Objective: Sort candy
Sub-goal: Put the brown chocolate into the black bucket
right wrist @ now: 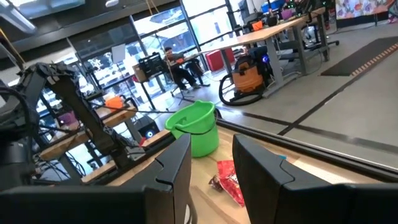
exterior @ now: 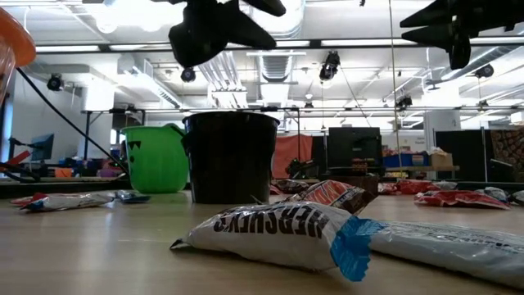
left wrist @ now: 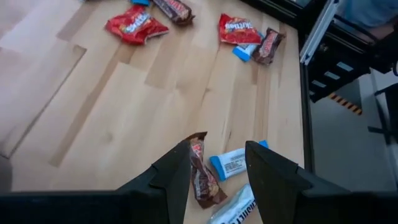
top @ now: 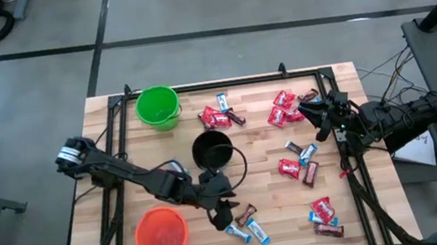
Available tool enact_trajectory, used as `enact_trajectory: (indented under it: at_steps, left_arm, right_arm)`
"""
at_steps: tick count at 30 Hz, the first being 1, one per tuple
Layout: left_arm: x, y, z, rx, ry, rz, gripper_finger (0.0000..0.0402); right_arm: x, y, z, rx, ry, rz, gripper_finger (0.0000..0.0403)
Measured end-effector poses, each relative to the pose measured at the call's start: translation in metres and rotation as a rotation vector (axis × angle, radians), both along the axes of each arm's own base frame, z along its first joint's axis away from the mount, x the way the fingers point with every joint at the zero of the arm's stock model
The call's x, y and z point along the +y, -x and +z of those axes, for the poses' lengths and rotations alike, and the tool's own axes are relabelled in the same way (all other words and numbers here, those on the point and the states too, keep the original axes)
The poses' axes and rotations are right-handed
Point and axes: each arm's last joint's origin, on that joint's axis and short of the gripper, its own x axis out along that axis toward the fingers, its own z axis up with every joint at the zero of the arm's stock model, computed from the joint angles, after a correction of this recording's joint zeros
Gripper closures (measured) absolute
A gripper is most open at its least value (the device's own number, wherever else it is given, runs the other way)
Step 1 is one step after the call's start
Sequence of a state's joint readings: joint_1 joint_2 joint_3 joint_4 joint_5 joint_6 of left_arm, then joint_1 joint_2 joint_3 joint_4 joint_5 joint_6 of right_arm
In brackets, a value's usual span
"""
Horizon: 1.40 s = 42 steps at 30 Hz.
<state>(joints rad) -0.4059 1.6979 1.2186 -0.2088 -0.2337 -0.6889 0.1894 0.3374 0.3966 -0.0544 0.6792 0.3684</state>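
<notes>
The left gripper hangs over the near middle of the wooden table, just in front of the black cup and to the right of the orange cup. Its two dark fingers are spread with a clear gap between them and nothing pinched. In the left wrist view a dark brown candy bar lies on the wood right in that gap, close against one finger, with a blue-and-white bar just beside it nearer the other finger. From above, the same little cluster of candy sits just beside and below the gripper, toward the table's near edge.

The right gripper is held above the far right part of the table, its fingers parted with nothing between them. A group of red candies lies just to its left, and more wrapped pieces are scattered nearer the middle right. Another small heap rests near the right front corner.

A few red and brown candies lie beyond the black cup, next to the green cup at the far left. From table height, a white Hershey's wrapper with a blue end lies closest to the front edge, well below the left gripper.
</notes>
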Motion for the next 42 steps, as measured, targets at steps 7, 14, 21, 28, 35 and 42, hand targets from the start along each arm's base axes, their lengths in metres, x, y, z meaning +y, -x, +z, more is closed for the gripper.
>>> enact_trajectory:
  at_steps: [7, 14, 21, 28, 35, 42]
  left_arm:
    - [-0.007, -0.009, -0.015, 0.057, 0.064, -0.054, 0.0256]
    - [-0.015, -0.027, -0.031, 0.094, 0.044, -0.084, 0.0212]
    - [-0.02, -0.041, -0.038, 0.144, -0.014, -0.078, 0.0195]
    - [-0.026, -0.053, -0.055, 0.188, -0.028, -0.084, 0.0197]
    - [-0.026, -0.054, -0.062, 0.215, -0.018, -0.066, 0.0204]
    - [-0.026, -0.054, -0.064, 0.228, -0.003, -0.046, 0.0204]
  right_arm:
    - [0.0, 0.0, 0.0, -0.002, -0.001, 0.0, 0.0294]
    - [0.0, 0.0, 0.001, -0.009, -0.001, 0.0, 0.0294]
    - [0.0, 0.0, 0.001, -0.01, -0.001, 0.0, 0.0294]
    - [0.0, 0.002, 0.008, -0.027, -0.004, 0.0, 0.0294]
    - [-0.001, 0.004, 0.016, -0.041, 0.008, 0.0, 0.0294]
    - [0.0, 0.002, 0.016, -0.027, 0.011, -0.001, 0.0294]
